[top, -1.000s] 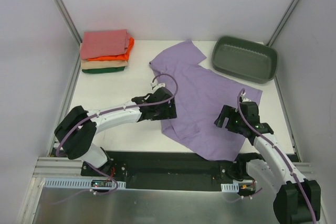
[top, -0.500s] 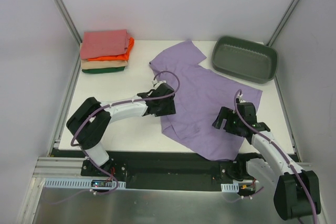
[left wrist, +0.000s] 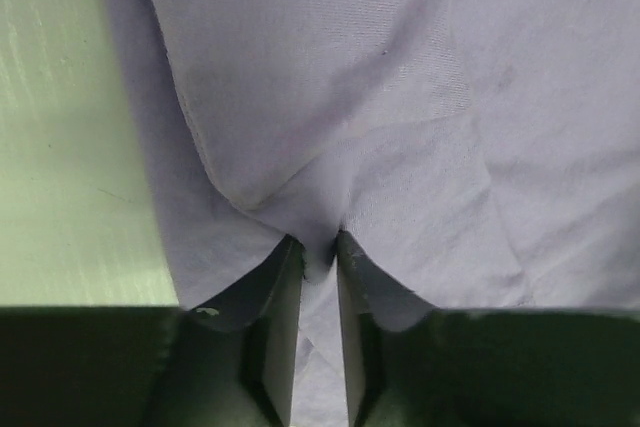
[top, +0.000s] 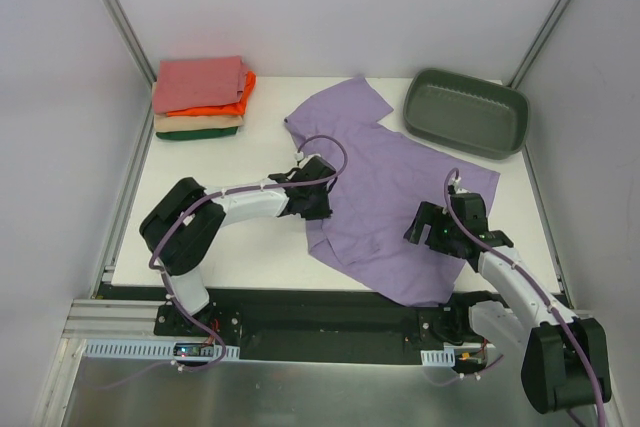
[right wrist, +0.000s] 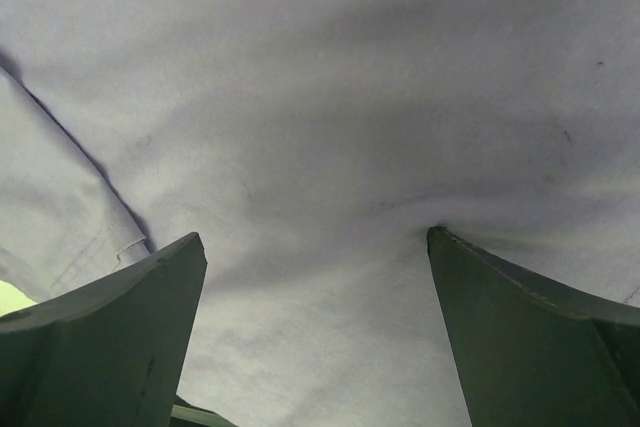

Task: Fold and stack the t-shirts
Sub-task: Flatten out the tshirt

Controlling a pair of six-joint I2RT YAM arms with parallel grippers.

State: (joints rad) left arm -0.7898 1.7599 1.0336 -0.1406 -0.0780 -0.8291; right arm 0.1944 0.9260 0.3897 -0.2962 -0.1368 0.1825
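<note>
A lavender t-shirt (top: 400, 182) lies spread and slightly skewed across the middle of the white table (top: 215, 162). My left gripper (top: 322, 209) sits at the shirt's left edge. In the left wrist view its fingers (left wrist: 318, 242) stand nearly together, with a small raised fold of the lavender cloth (left wrist: 400, 97) pinched between their tips. My right gripper (top: 425, 230) rests on the shirt's lower right part. It is open wide (right wrist: 313, 235), tips down on flat cloth (right wrist: 320, 67), nothing between them. A stack of folded t-shirts (top: 200, 97), salmon-pink on top, sits at the far left corner.
A grey-green plastic tub (top: 465, 112) stands at the far right, close to the shirt's upper right edge. Bare table (left wrist: 60, 147) shows left of the shirt. Enclosure walls and frame posts border the table on three sides.
The left gripper slid a little farther onto the shirt's left edge and its jaws closed on a pinch of cloth. The right gripper stayed about where it was and stayed open.
</note>
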